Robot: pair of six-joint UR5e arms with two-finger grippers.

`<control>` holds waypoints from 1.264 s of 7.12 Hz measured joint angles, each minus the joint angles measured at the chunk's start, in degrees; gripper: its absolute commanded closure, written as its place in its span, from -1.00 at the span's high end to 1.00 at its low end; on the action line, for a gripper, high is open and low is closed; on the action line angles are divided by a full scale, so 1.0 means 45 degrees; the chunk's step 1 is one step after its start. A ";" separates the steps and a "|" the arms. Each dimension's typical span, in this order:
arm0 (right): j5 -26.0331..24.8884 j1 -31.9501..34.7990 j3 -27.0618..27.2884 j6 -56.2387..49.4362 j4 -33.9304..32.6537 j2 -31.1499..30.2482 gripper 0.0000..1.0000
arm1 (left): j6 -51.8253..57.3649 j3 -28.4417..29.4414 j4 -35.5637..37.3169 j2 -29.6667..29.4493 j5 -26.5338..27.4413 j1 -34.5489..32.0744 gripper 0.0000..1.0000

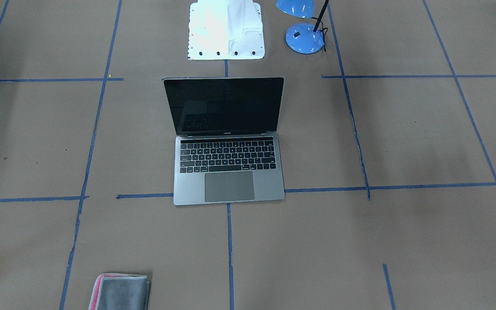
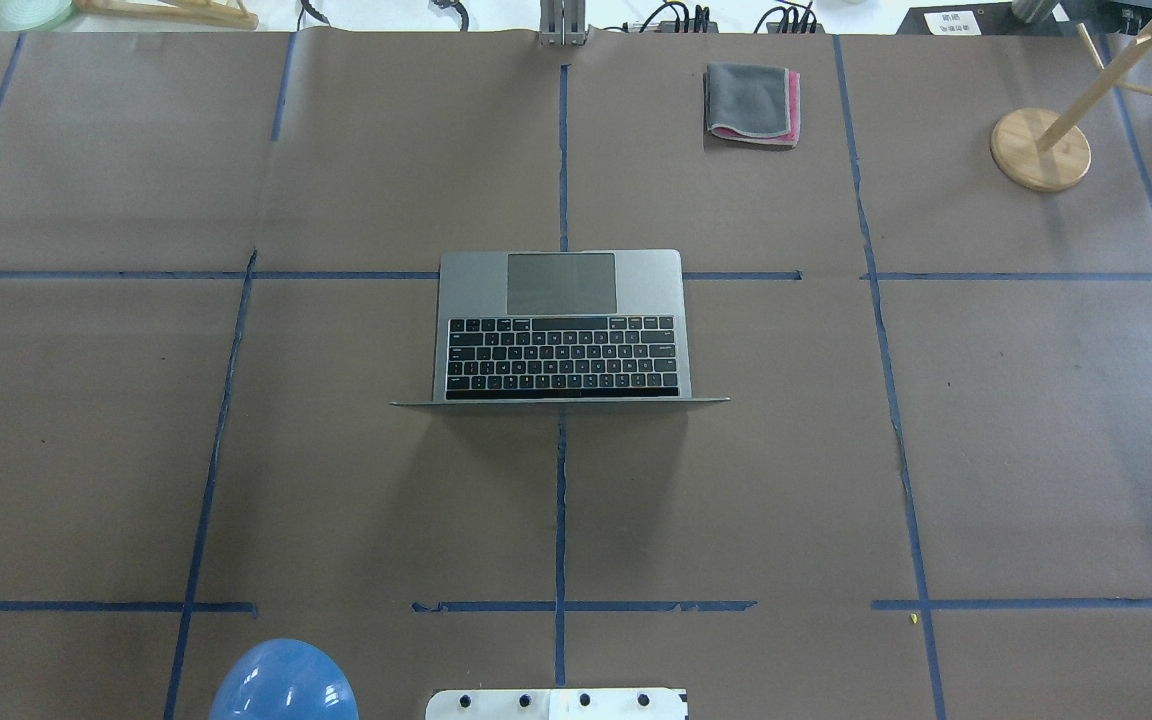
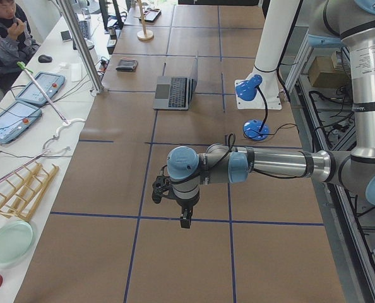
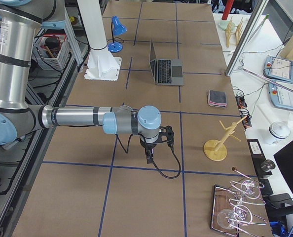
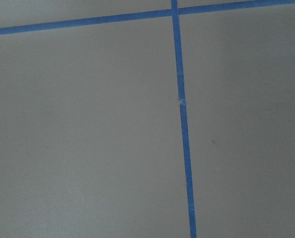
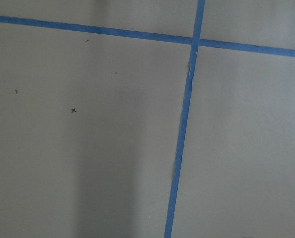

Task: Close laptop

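The laptop [image 1: 229,172] sat open just in front of the base [image 1: 225,30], with its lid [image 1: 224,105] upright. I judged a slow push on the lid's top edge from the base side to be best. Only the side views showed the left gripper [image 3: 185,219] and right gripper [image 4: 149,158], both well apart from the base. I could not tell whether their fingers were apart or together.

Def was a robotics lab imo: big table [image 3: 112,132] w/ brown paper + blue tape grid [image 2: 560,500], industrial robot arm [image 3: 276,164] over it, operator [image 3: 4,31] sat by teach pendants [image 3: 41,88] on the side bench [image 3: 11,151].

laptop [image 1: 229,172] | grey, open, screen dark & upright | table ctr
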 measured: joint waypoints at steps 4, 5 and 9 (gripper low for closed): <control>-0.0017 -0.0037 0.0046 -0.0008 0.0099 0.0049 0.99 | 0.0012 -0.0111 -0.0163 -0.0074 0.0027 0.0323 0.99; -0.0019 -0.0075 0.0089 0.0043 0.0379 0.0079 0.99 | -0.0042 -0.0200 -0.0280 -0.0395 0.0015 0.0423 0.99; 0.0087 -0.1237 0.0135 0.1964 0.2482 0.0084 0.99 | -0.0356 0.0251 -0.1185 -0.1999 -0.0275 0.0692 0.99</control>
